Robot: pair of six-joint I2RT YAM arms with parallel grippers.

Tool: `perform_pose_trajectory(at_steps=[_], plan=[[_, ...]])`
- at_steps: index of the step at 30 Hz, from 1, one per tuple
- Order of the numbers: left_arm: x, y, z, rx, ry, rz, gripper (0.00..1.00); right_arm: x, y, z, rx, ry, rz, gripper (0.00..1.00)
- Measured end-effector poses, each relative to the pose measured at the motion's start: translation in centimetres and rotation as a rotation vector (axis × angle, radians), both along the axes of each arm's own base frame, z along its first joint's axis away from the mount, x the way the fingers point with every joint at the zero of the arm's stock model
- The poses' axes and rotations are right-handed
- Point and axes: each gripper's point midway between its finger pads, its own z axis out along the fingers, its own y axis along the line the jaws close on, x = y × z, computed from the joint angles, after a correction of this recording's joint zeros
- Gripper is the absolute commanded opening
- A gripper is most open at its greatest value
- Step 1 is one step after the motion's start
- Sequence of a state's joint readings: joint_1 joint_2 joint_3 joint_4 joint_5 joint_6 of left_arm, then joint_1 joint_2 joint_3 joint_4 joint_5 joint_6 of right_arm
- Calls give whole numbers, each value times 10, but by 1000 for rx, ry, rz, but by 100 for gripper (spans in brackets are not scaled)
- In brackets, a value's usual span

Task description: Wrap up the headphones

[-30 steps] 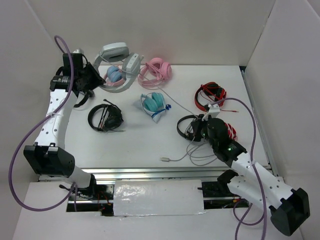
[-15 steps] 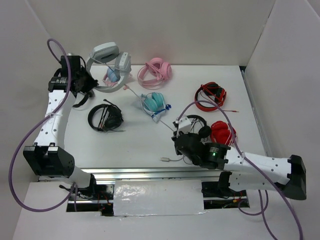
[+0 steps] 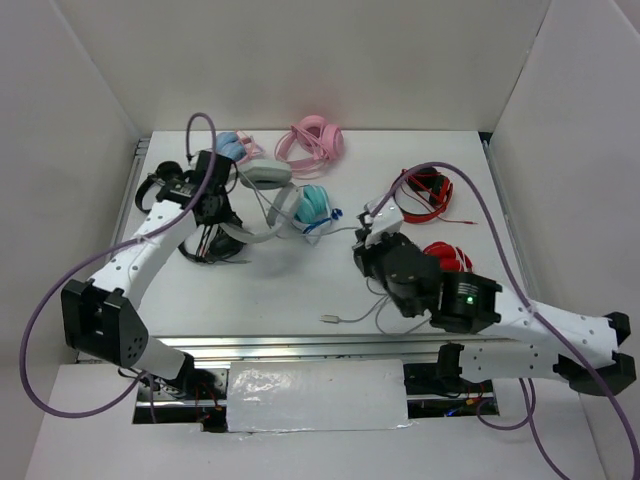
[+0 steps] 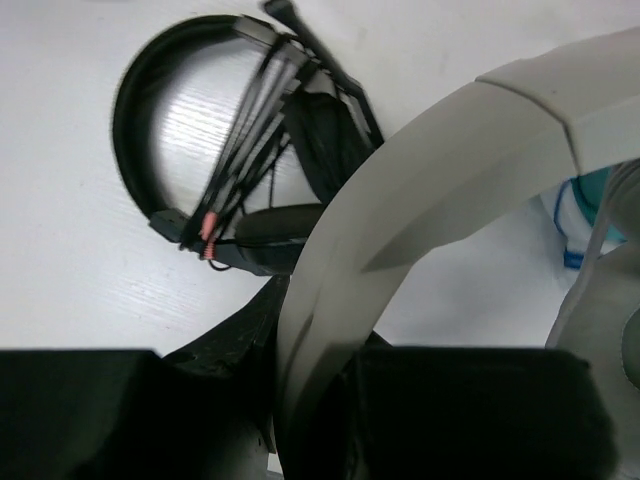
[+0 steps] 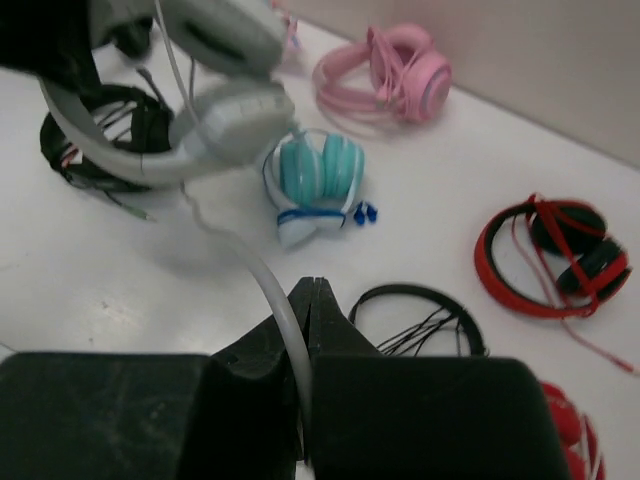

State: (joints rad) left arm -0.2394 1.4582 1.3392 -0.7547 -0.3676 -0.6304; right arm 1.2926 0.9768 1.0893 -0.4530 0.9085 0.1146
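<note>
The light-grey headphones hang over the table's left-middle, between the black on-ear pair and the teal pair. My left gripper is shut on their wide band, which runs out from between its jaws. My right gripper is shut on the thin pale cable, which runs down from its jaws to the ear cups. The cable's loose end with its plug lies near the front edge.
A pink pair lies at the back and a pale blue-and-pink pair at the back left. A red-and-black pair, a thin black pair and a red pair lie right. White walls enclose the table.
My left arm has carried the headphones from the back-left corner forward and right, over the black pair. My right gripper has swung left, then back and up, with the cable.
</note>
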Motion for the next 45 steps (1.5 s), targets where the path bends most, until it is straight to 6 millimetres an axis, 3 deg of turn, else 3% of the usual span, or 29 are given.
perform_pose_trajectory(at_steps=[4, 7, 13, 17, 23, 28, 32, 36, 40, 45], plan=[[-3, -42, -11, 72, 13, -180, 0, 10, -18, 45, 17, -126, 76, 0], [-10, -77, -27, 124, 40, -335, 0, 21, -33, 67, -23, -205, 118, 0], [-36, -135, -45, 202, 44, -651, 0, 42, -30, 77, -179, -286, 278, 0], [-56, -164, -34, 225, -10, -817, 0, 73, -20, 76, -245, -282, 361, 0], [-97, -207, 10, 156, -197, -1016, 0, 132, -19, 64, -237, -199, 439, 0], [-120, -226, 53, 86, -351, -1100, 0, 164, -9, 15, -188, -29, 556, 2], [-133, -223, 78, 70, -405, -1144, 0, 159, 4, -27, -126, 69, 638, 7], [-139, -220, 110, 63, -474, -1159, 0, 143, 9, -51, -43, 110, 693, 19], [-143, -213, 157, 49, -567, -1157, 0, 133, 20, -50, 20, 105, 762, 27], [-148, -202, 237, -3, -721, -1120, 0, 124, 36, -37, 90, 67, 854, 34]])
